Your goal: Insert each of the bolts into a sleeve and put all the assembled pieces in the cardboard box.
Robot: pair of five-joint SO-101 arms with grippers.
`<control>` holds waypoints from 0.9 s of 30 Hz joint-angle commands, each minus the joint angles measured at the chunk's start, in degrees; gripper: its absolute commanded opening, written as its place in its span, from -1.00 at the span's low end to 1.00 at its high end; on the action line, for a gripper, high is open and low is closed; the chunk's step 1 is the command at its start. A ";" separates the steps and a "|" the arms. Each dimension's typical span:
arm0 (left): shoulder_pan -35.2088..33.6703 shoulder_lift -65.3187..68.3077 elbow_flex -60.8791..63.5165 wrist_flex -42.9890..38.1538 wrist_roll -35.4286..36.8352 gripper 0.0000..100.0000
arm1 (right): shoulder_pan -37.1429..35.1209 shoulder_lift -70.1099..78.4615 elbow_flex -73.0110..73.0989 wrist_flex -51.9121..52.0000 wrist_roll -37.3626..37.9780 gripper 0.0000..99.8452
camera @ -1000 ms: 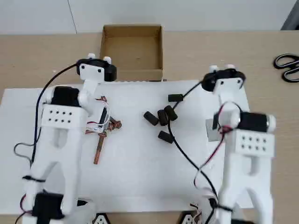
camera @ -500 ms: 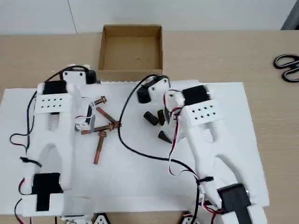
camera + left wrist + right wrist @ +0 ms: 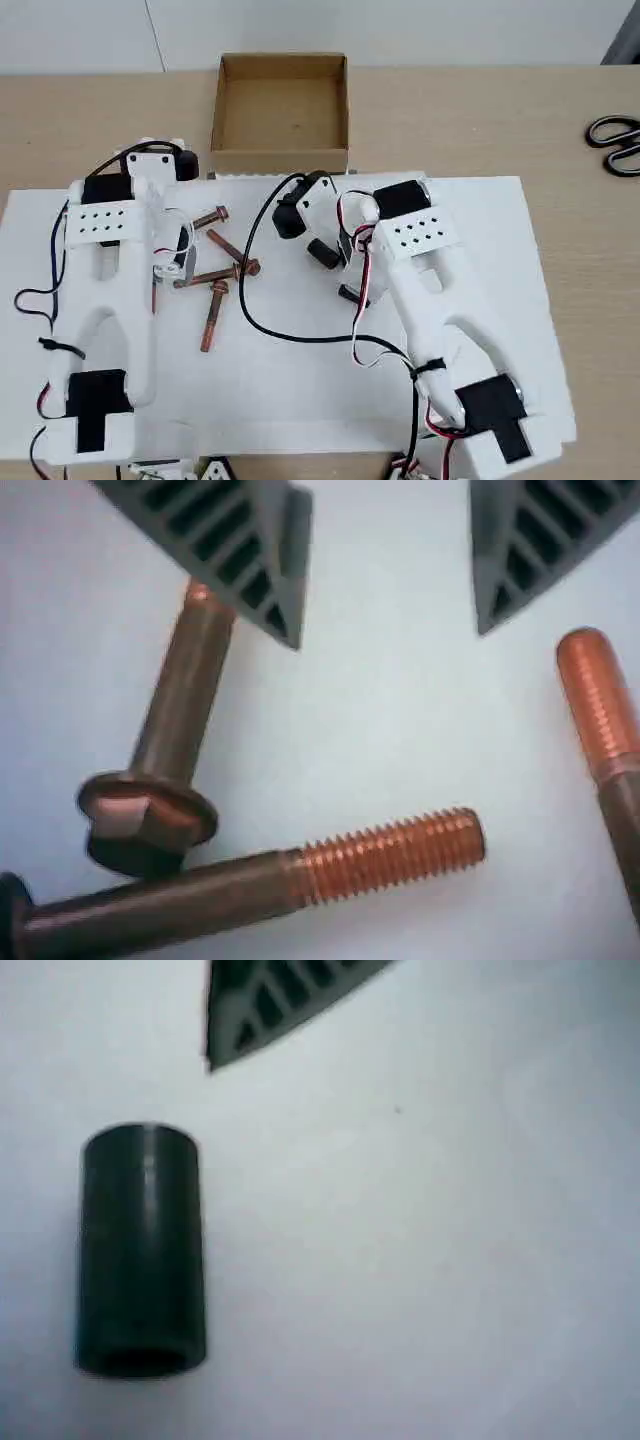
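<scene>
The left fingers [image 3: 240, 540], spread and empty, straddle bare sheet [image 3: 400, 730]; the nearest bolt [image 3: 180, 700] pokes its shank tip under one finger, long axis running away from the gap.

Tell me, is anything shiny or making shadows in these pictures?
Left wrist view: the flanged bolt has a soft gleam on its head and a faint shadow beside it on the white sheet. Right wrist view: a pale streak of light runs down the black sleeve. High view: the left arm throws a soft grey shadow on the sheet; no harsh glare.
</scene>
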 commanded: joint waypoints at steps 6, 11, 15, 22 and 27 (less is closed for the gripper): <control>0.00 -0.26 -2.07 -0.62 0.00 -0.78 | -2.95 5.32 -2.11 -3.30 0.70 -0.69; 0.00 -0.18 -2.07 -0.62 -0.09 -0.78 | -3.56 9.36 -2.11 -6.55 0.70 -0.69; 0.00 -0.18 -2.07 -0.53 -0.26 -0.78 | -3.30 12.62 -2.11 -8.13 0.70 -0.69; -0.09 -0.18 -2.07 -0.53 -0.26 -0.78 | -2.68 18.33 -2.11 -8.31 0.62 -0.69; -0.09 -0.18 -2.07 -0.79 -0.26 -0.78 | -2.15 21.32 -2.20 -9.01 1.05 -0.89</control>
